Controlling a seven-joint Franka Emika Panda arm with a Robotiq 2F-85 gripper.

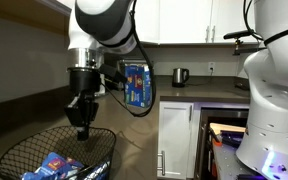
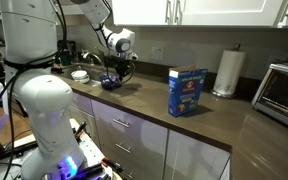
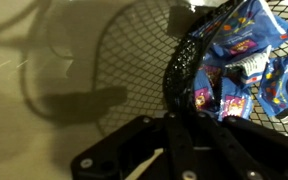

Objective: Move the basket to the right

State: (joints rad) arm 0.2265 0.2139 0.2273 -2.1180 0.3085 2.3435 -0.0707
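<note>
The basket (image 1: 14, 152) at lower left is matt black wire mesh; the packets (image 3: 246, 40) in it are glossy printed plastic; the bench (image 2: 219, 125) is smooth, dark, faintly shiny.

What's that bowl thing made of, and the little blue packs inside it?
The basket looks like thin black metal wire woven into open mesh, matte; the counter shows through it. The packets look like glossy printed plastic film: crinkled, with bright highlights.
</note>
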